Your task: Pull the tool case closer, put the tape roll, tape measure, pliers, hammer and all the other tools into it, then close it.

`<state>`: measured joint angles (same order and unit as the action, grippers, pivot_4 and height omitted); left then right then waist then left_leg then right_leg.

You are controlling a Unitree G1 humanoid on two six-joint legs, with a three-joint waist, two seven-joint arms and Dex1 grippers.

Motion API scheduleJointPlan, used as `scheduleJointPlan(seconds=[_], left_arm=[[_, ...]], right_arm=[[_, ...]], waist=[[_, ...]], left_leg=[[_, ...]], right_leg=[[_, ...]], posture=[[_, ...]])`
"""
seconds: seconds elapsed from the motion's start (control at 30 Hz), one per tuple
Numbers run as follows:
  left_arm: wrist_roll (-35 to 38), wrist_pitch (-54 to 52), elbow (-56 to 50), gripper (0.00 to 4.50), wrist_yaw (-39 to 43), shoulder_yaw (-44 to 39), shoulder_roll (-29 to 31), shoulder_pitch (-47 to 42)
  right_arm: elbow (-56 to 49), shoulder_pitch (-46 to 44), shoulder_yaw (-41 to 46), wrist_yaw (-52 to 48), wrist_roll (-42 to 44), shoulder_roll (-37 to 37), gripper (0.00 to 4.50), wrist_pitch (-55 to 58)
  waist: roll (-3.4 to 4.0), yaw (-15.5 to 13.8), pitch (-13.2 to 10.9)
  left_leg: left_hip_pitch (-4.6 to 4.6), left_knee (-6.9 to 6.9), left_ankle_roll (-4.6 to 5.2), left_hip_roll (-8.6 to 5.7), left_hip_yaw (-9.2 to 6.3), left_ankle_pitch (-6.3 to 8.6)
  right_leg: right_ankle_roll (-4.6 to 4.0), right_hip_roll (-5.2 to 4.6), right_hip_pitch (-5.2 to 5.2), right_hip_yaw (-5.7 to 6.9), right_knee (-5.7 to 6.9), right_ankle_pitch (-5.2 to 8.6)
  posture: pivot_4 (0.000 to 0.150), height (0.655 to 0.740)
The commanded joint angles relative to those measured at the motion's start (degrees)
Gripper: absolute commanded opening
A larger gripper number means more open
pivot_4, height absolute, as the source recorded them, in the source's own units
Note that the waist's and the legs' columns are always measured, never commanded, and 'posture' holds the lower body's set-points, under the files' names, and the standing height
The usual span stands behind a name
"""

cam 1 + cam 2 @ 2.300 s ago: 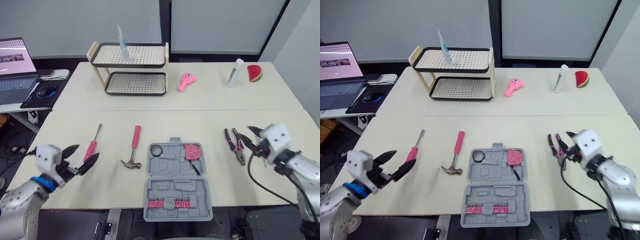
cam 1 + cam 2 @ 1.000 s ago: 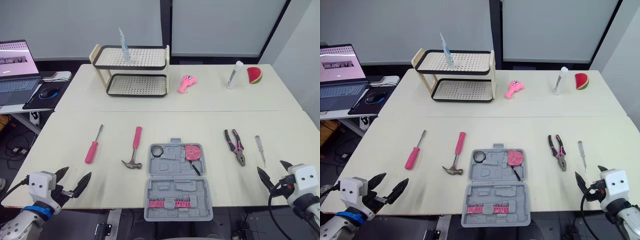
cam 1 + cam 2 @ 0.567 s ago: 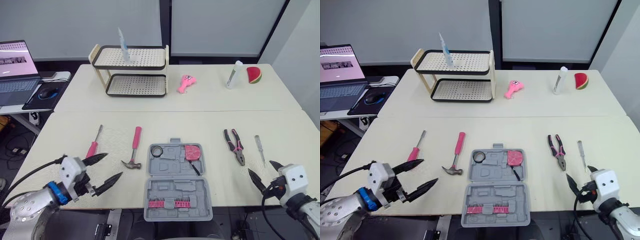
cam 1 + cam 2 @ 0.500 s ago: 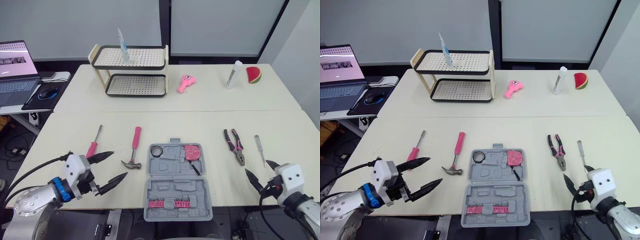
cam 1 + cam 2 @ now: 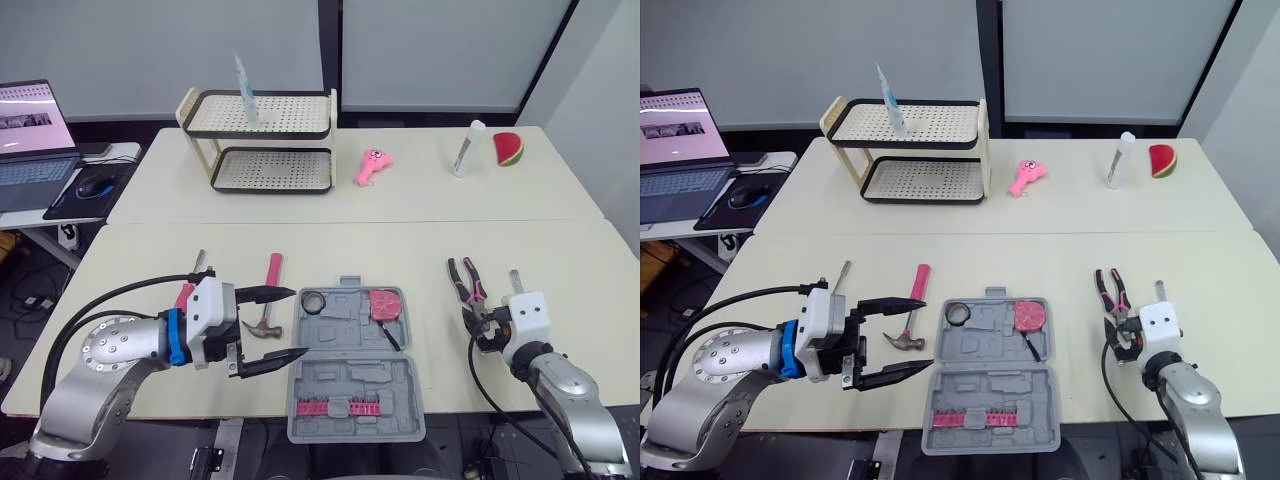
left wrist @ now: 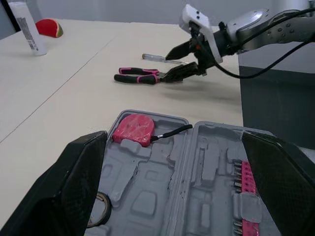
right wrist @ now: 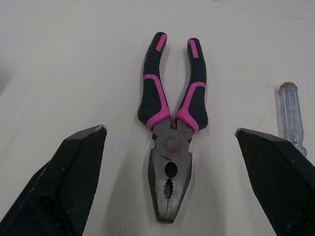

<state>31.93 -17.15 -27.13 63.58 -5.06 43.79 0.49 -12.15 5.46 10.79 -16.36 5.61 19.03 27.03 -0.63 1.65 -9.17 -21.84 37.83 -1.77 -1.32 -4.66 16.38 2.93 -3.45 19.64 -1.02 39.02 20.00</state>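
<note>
The tool case [image 5: 355,365] lies open at the near edge of the table, about centre, with a strip of pink bits in its near half. In the far half the tape roll [image 5: 316,301] is seated at the left and the pink tape measure [image 5: 385,304] at the right.

The left gripper [image 5: 301,322] is held at the case's left edge, pointing right. Its fingers are spread wide and nothing is gripped.

The hammer [image 5: 268,285] lies just left of the case, pink handle pointing far and partly hidden behind the left gripper. A pink-handled screwdriver [image 5: 186,293] lies further left, partly covered by the left arm.

The right gripper [image 5: 480,328] is placed at the near end of the pliers [image 7: 170,128], to the right of the case. Its fingers are wide apart, one on either side of the nose, and the pliers are not touched.

The pliers lie flat with the handles pointing far. A clear-handled screwdriver [image 7: 291,115] lies just to their right.

On the far table stand a two-tier rack [image 5: 268,140], a pink toy [image 5: 372,165], a white bottle [image 5: 467,148] and a watermelon slice [image 5: 508,148].

A laptop [image 5: 30,130] is seen on a side table at far left.
</note>
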Motion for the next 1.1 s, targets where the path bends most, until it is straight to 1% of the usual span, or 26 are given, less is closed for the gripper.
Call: scheduleJointPlan(seconds=[0.03,0.17,0.2,0.23,0.37,0.4,0.6,0.63,0.9,1.1], left_arm=[[2.87,-3.0,-2.67,4.5,-0.43,0.29,0.83,-1.44],[3.45,-4.77,-3.47,4.5,-1.47,0.31,0.47,-2.02],[3.36,-4.94,-3.65,4.5,-1.6,0.33,0.42,-2.03],[3.32,-5.11,-3.78,4.5,-1.7,0.32,0.38,-2.02],[3.29,-5.63,-3.97,4.5,-2.26,0.5,0.16,-2.28],[3.32,-5.78,-3.96,4.5,-2.42,0.53,0.08,-2.41],[2.95,-6.26,-3.39,4.5,-3.23,0.91,-0.48,-3.57],[2.91,-6.28,-3.44,4.5,-3.34,1.04,-0.51,-3.55],[2.19,-5.61,-3.2,4.5,-4.01,0.95,-0.48,-3.03],[0.9,-3.55,-1.04,4.5,-3.75,-2.42,0.99,-0.7]], right_arm=[[0.38,-0.34,0.6,1.76,0.07,-0.61,4.46,1.24],[1.15,-0.26,0.0,1.92,0.38,-1.12,4.46,0.72],[1.43,-0.33,-0.09,2.06,0.38,-1.27,4.08,0.54],[1.61,-0.38,-0.11,2.18,0.37,-1.37,3.84,0.44],[2.78,-0.77,0.1,2.54,0.53,-1.81,2.49,-0.57],[3.02,-0.84,0.1,2.59,0.5,-1.84,2.28,-0.79],[5.19,-2.07,0.29,3.27,0.43,-2.05,1.36,-2.17],[5.56,-2.37,0.33,3.36,0.48,-2.1,1.26,-2.41],[5.93,-2.79,0.34,3.27,0.98,-2.46,1.26,-4.17],[0.98,-1.52,0.83,0.76,1.52,-0.33,1.26,-5.6]], waist=[[0.0,0.0,-0.01],[0.01,0.04,-0.01],[0.01,0.05,-0.01],[0.02,0.05,-0.01],[0.02,0.05,-0.01],[0.02,0.03,-0.01],[0.02,0.05,-0.01],[0.02,0.05,-0.01],[0.02,0.05,-0.01],[0.11,0.05,-0.08]], left_leg=[[0.0,0.0,0.0,0.0,0.01,0.0],[0.0,0.0,0.0,0.0,0.02,0.0],[0.0,0.0,0.0,0.01,0.01,0.0],[0.01,0.0,0.0,0.01,0.01,0.0],[0.01,0.0,0.0,0.02,0.02,0.0],[0.01,0.0,0.0,0.02,0.02,0.0],[0.01,0.01,0.0,0.02,0.03,0.0],[0.01,0.01,0.0,0.02,0.02,0.0],[0.01,0.01,0.0,0.02,0.02,0.0],[-0.02,0.0,0.0,0.02,0.04,0.0]], right_leg=[[0.0,0.0,0.01,-0.01,0.0,0.0],[0.0,0.0,0.02,-0.01,0.01,0.0],[0.0,0.01,0.02,-0.02,0.01,0.0],[0.0,0.02,0.02,-0.01,0.02,0.0],[0.0,0.03,0.02,-0.01,0.02,0.0],[0.0,0.03,0.02,-0.02,0.02,0.0],[0.0,0.04,0.02,-0.01,0.02,0.0],[0.0,0.04,0.02,0.0,0.02,0.0],[0.0,0.04,0.02,-0.01,0.02,0.0],[0.0,0.04,0.08,-0.02,0.02,0.0]], posture=[[0.15,0.7356],[0.15,0.7356],[0.15,0.7356],[0.15,0.7356],[0.15,0.7356],[0.15,0.7356],[0.15,0.7356],[0.15,0.7356],[0.15,0.7356],[0.15,0.7356]])
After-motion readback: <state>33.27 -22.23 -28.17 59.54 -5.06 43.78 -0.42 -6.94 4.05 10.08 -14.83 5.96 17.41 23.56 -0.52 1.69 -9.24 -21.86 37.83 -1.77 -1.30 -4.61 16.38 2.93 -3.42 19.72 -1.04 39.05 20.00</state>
